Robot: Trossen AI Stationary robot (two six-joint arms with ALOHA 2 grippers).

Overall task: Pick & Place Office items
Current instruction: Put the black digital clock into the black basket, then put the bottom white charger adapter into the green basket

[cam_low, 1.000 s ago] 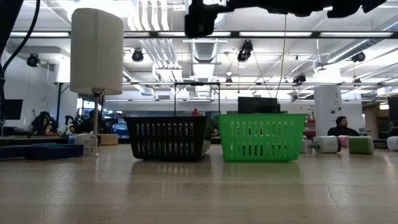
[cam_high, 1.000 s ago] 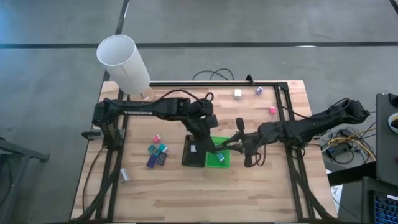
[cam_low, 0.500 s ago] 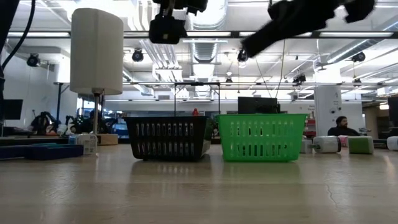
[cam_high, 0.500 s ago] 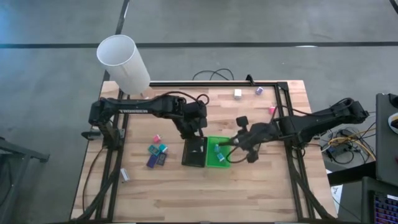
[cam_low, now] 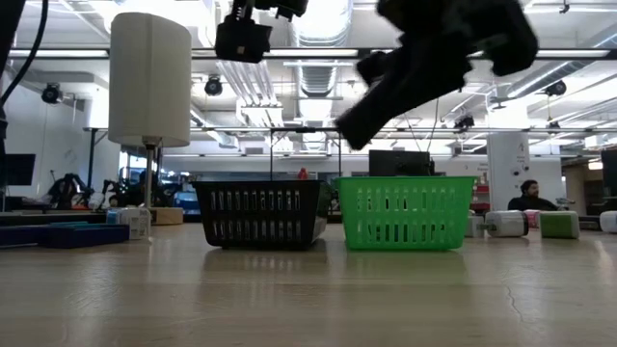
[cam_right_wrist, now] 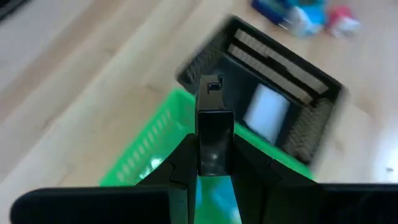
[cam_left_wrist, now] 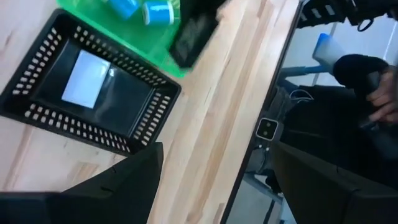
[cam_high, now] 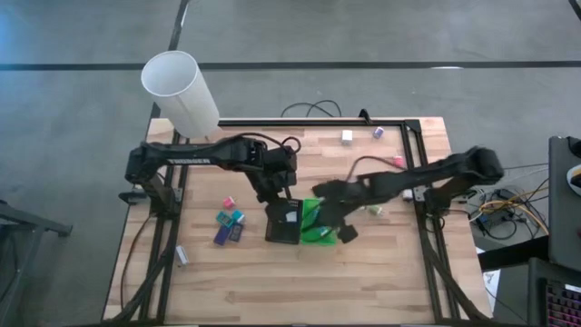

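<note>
I'm hovering my right pincer (cam_right_wrist: 214, 163) above the green plastic basket (cam_high: 320, 233), clamping a flat dark rectangular block (cam_right_wrist: 214, 134) upright for dropping in. My left pincer (cam_high: 280, 194), at the black basket's (cam_high: 284, 222) twelve o'clock, is gaping empty.

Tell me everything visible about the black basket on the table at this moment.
The black basket is a small rectangular tray that looks like plastic, with slotted walls and a solid floor. It sits flat and upright on the wooden table, right beside the green basket. One flat white rectangular item lies on its floor; nothing else shows inside. The left gripper, open, hangs just off its far edge and is not touching it.
</note>
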